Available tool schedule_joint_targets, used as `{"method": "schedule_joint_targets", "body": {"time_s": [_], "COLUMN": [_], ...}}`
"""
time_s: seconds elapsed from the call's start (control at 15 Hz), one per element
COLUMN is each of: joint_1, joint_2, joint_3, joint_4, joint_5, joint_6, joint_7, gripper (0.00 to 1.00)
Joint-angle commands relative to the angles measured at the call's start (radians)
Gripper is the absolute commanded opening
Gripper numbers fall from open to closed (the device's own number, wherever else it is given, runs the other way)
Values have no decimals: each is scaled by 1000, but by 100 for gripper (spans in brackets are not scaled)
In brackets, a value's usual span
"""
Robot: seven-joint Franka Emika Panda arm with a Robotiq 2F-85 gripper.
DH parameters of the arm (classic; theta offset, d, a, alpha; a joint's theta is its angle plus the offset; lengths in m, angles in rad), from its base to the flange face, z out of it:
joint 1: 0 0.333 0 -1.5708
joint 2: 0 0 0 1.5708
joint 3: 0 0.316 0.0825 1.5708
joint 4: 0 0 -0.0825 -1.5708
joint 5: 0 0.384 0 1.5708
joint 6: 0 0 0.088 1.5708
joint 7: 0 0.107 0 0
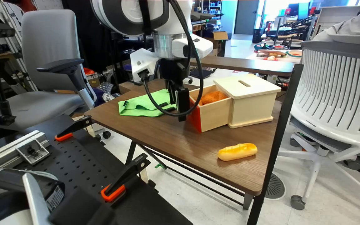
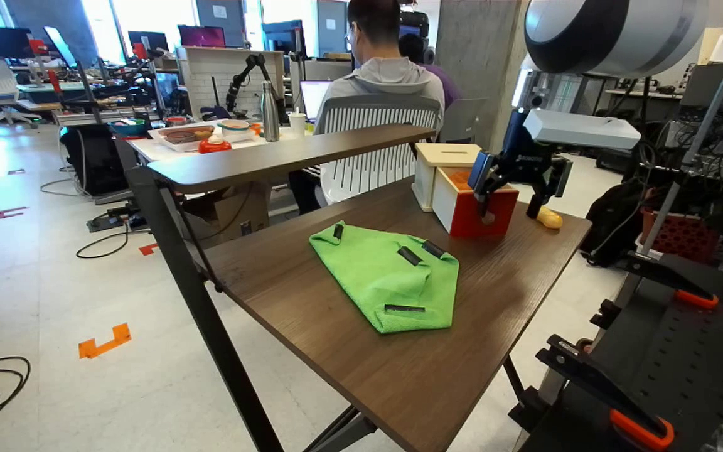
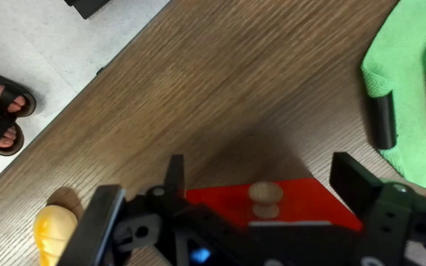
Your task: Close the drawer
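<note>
The drawer [image 1: 216, 115] stands partly pulled out of the cream wooden case [image 1: 255, 106]. Its red-orange front panel [image 2: 467, 216] has a round wooden knob [image 3: 266, 193]. A fuzzy orange thing [image 1: 212, 97] lies inside the drawer. My gripper [image 2: 508, 210] points down at the drawer front. In the wrist view, the gripper [image 3: 259, 159] is open, with its fingers spread on either side of the knob and nothing between them in contact. The gripper [image 1: 177, 109] partly hides the front panel in an exterior view. Whether a finger touches the panel cannot be told.
A green cloth [image 2: 393, 270] with black clips lies on the brown table [image 2: 311, 314] in front of the drawer. A yellow bread-like object [image 1: 237, 152] lies near the table edge. A raised shelf [image 2: 299, 154] runs along one side. A person's feet [image 3: 4, 114] stand beside the table.
</note>
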Motion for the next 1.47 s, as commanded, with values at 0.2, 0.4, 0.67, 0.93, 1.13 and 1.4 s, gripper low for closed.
{"method": "schedule_joint_targets", "body": {"time_s": [0.2, 0.4, 0.67, 0.93, 1.13, 1.4], "joint_1": [5, 11, 16, 28, 33, 25], "joint_2": [54, 74, 95, 101, 103, 105], "joint_3": [-6, -17, -25, -39, -53, -60], "joint_4": [81, 109, 133, 146, 159, 184], "joint_5": [-19, -22, -21, -24, -24, -17], "joint_6": [34, 40, 74, 103, 114, 111], "joint_7": [32, 49, 68, 88, 99, 105], "gripper": [100, 100, 100, 100, 100, 100]}}
